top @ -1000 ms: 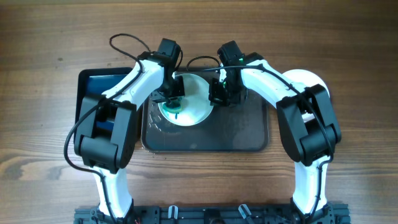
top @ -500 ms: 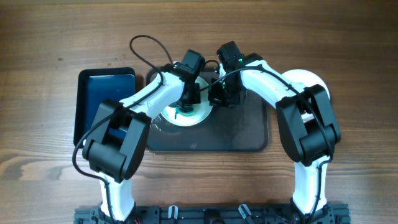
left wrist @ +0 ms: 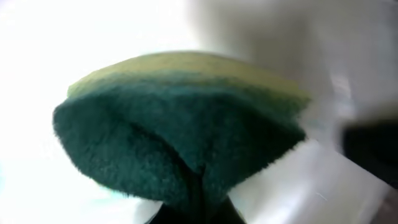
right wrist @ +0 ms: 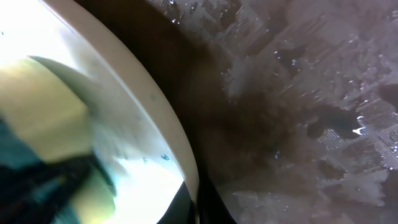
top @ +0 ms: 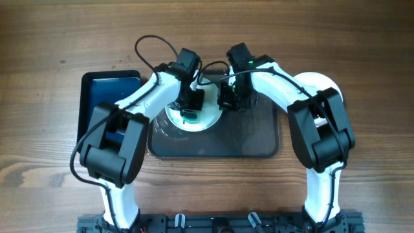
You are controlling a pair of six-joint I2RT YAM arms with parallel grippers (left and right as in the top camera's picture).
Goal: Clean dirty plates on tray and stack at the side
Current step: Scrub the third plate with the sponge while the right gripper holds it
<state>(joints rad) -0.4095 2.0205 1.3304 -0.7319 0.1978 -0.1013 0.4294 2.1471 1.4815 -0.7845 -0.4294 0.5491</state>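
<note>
A green-and-yellow sponge (left wrist: 186, 143) is clamped in the closed left hand (top: 189, 111) and pressed onto the round white plate (top: 208, 116) directly beneath it. The plate's right rim is pinched by the closed right hand (top: 228, 101), over the dark grey rectangular tray (top: 252, 139). Another white plate (top: 321, 81) is seen well right of that hand.

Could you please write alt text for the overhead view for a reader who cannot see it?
Seen from above, the left gripper presses a green sponge onto a white plate on a dark grey tray, while the right gripper grips the plate's rim. A blue-lined tray lies alongside.
</note>
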